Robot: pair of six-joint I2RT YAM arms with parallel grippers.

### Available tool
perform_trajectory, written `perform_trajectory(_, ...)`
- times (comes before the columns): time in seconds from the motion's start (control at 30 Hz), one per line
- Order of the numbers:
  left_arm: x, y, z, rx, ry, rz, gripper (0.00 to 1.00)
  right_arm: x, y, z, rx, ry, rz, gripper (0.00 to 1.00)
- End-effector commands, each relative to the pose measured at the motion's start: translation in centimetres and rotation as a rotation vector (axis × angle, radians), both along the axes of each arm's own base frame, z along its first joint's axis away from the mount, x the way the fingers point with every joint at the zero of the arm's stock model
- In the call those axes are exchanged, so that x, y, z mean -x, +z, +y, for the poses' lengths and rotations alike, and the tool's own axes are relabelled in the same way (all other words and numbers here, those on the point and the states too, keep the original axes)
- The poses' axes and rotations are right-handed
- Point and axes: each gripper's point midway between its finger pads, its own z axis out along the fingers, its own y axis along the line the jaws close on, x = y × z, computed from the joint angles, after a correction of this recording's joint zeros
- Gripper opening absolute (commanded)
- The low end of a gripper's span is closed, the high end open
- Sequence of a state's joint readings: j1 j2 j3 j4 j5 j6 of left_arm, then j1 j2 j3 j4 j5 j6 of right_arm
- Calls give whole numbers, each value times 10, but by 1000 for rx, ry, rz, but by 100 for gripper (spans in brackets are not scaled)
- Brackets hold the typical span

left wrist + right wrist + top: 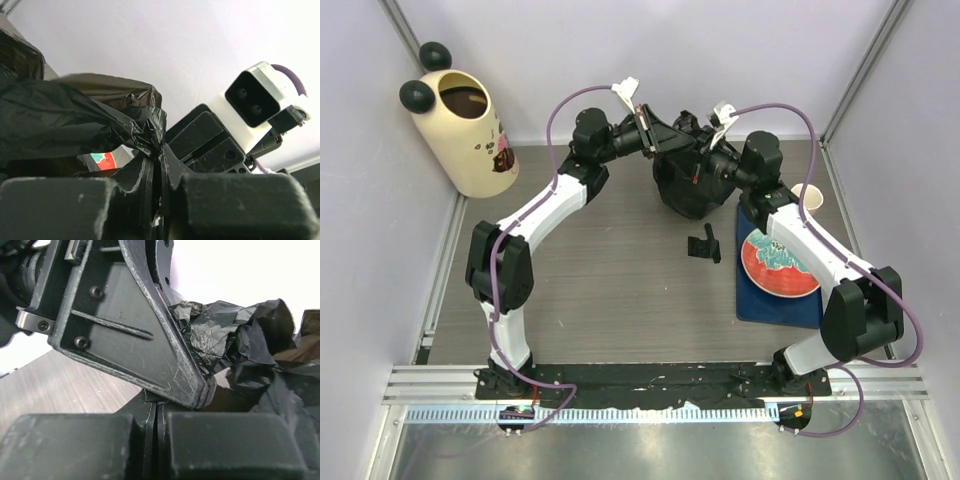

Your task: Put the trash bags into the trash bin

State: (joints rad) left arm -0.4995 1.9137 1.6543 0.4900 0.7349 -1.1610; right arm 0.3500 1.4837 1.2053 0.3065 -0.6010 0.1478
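The trash bag (688, 190) is a crumpled glossy black bundle hanging above the back middle of the table. My left gripper (665, 135) is shut on a twisted bunch of it, which shows pinched between my jaws in the left wrist view (159, 157). My right gripper (717, 160) is shut right beside it. In the right wrist view (157, 402) its tips meet under the left gripper's finger (145, 335), with a sliver of black film between them. The bag (235, 340) bulges to the right. The cream trash bin (465, 135) with black ears stands upright at the back left, far from both grippers.
A small black folded piece (705, 245) lies on the table in front of the bag. A red plate (778, 265) sits on a blue mat (770, 305) at the right. A paper cup (810, 198) stands behind it. White walls close in the table on three sides.
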Motion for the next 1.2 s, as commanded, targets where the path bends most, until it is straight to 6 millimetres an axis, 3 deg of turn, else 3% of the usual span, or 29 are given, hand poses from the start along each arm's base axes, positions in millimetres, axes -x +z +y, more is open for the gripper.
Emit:
perform_trajectory(0.0,11,36,15,-19,65,-89,17,-8,15,-10,19,-81,-89,1)
perform_trajectory(0.13,0,15,39,-154,149,-41,47,-3,19,-20,23,-107,-90,1)
perform_trajectory(0.2,-9,18,63,-235,224,-107,64,-3,16,-25,33,-119,-73,1)
perform_trajectory(0.23,-8,-1,75,-328,232,-69,68,-3,15,-26,36,-126,-65,1)
perform_trajectory(0.3,-19,1,110,-516,354,-227,76,-6,13,-36,43,-156,-52,1)
perform_trajectory(0.33,-12,-22,127,-653,365,-194,80,-6,13,-39,46,-166,-52,1)
perform_trajectory(0.37,-23,-23,157,-814,478,-292,95,-7,14,-44,47,-178,-49,1)
perform_trajectory(0.4,-21,-29,177,-915,517,-289,100,-7,15,-45,47,-181,-51,1)
perform_trajectory(0.47,-30,-28,213,-1069,639,-330,100,-7,14,-47,49,-182,-42,1)
perform_trajectory(0.5,-38,-21,246,-1189,728,-364,100,-6,15,-47,48,-179,-41,1)
perform_trajectory(0.53,-42,-16,263,-1257,763,-391,100,-6,15,-47,48,-176,-40,1)
perform_trajectory(0.57,-49,1,288,-1309,843,-416,100,-6,14,-47,50,-176,-37,1)
perform_trajectory(0.6,-61,3,319,-1469,908,-444,100,-6,14,-47,51,-174,-37,1)
perform_trajectory(0.63,-67,12,337,-1530,948,-459,100,-6,13,-46,52,-167,-36,1)
perform_trajectory(0.67,-71,39,363,-1558,1033,-478,100,-6,13,-46,50,-167,-32,1)
perform_trajectory(0.7,-86,33,384,-1717,1031,-496,100,-6,15,-46,49,-167,-32,1)
perform_trajectory(0.73,-92,41,398,-1790,1068,-504,100,-6,14,-45,44,-162,-25,1)
perform_trajectory(0.77,-97,63,417,-1851,1136,-524,100,-5,14,-44,42,-156,-20,1)
perform_trajectory(0.83,-122,58,437,-2047,1121,-540,100,-5,14,-42,37,-148,-13,1)
perform_trajectory(0.87,-124,79,446,-2060,1182,-560,99,-4,12,-42,38,-142,-6,1)
perform_trajectory(0.9,-130,79,450,-2094,1177,-566,98,-4,13,-41,38,-140,-5,1)
perform_trajectory(0.93,-146,61,455,-2192,1108,-564,98,-4,12,-41,38,-137,0,1)
perform_trajectory(0.97,-152,65,464,-2213,1141,-566,97,-4,14,-41,37,-138,-2,1)
perform_trajectory(1.07,-167,38,478,-2252,1080,-540,89,-3,14,-42,48,-138,-7,1)
perform_trajectory(1.17,-165,7,465,-2114,969,-505,82,-1,11,-44,61,-147,-2,1)
